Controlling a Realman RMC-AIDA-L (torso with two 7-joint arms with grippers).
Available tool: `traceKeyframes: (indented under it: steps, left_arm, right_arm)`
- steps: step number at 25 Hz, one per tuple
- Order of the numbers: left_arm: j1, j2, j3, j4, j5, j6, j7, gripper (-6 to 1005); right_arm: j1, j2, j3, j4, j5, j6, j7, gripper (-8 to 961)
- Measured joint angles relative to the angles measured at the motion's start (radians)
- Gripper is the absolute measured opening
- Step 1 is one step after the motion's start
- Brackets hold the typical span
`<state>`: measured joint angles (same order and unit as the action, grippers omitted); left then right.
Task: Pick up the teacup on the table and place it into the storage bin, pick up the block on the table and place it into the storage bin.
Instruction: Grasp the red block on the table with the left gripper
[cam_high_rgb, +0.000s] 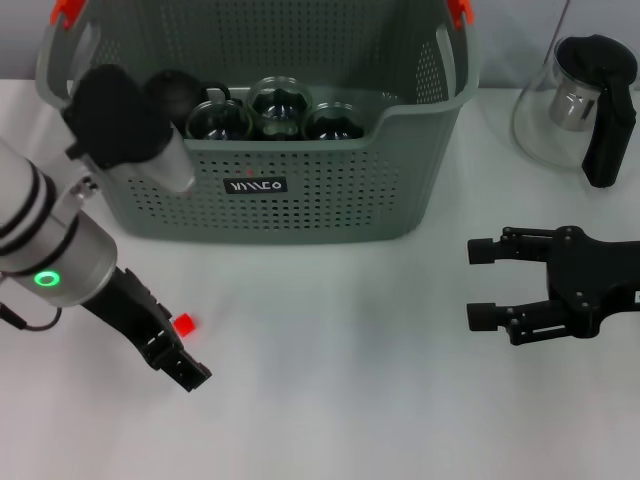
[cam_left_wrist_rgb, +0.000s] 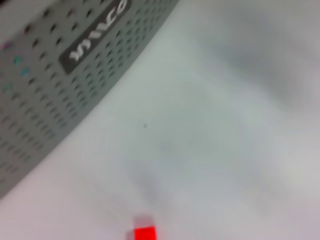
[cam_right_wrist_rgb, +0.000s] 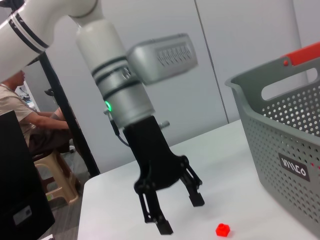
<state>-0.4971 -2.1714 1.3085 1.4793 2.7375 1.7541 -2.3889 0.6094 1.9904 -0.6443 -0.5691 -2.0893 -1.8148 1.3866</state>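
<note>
While one storage bin (cam_high_rgb: 300, 190) stands at the back of the white table (cam_high_rgb: 350, 400), three glass teacups (cam_high_rgb: 280, 110) sit inside it, and one glass pitcher (cam_high_rgb: 580, 105) stands beside it. Behind the table are grey wall panels and a seated person (cam_right_wrist_rgb: 20, 115). The left gripper (cam_right_wrist_rgb: 175, 212) hangs spread wide just above the table, empty, beside one red block (cam_high_rgb: 184, 324). The right gripper (cam_high_rgb: 480, 283), open and empty, waits well apart.

A red block (cam_high_rgb: 184, 324), a grey-green perforated storage bin (cam_high_rgb: 300, 205) with orange clips, and black grippers.
</note>
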Motion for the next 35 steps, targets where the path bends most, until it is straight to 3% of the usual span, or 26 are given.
traceKeyframes:
  steps: [7, 18, 35]
  left_arm:
    - [-0.067, 0.004, 0.025, -0.146, 0.071, -0.117, -0.083, 929]
    - [-0.173, 0.005, 0.042, -0.258, 0.117, -0.157, -0.189, 929]
    - [-0.188, 0.024, 0.103, -0.359, 0.119, -0.239, -0.195, 890]
  right_arm:
    - [0.001, -0.001, 0.000, 0.000, 0.000, 0.000, 0.005, 944]
    - [0.003, -0.001, 0.000, 0.000, 0.000, 0.000, 0.006, 944]
    - [0.007, -0.001, 0.000, 0.000, 0.000, -0.001, 0.002, 945]
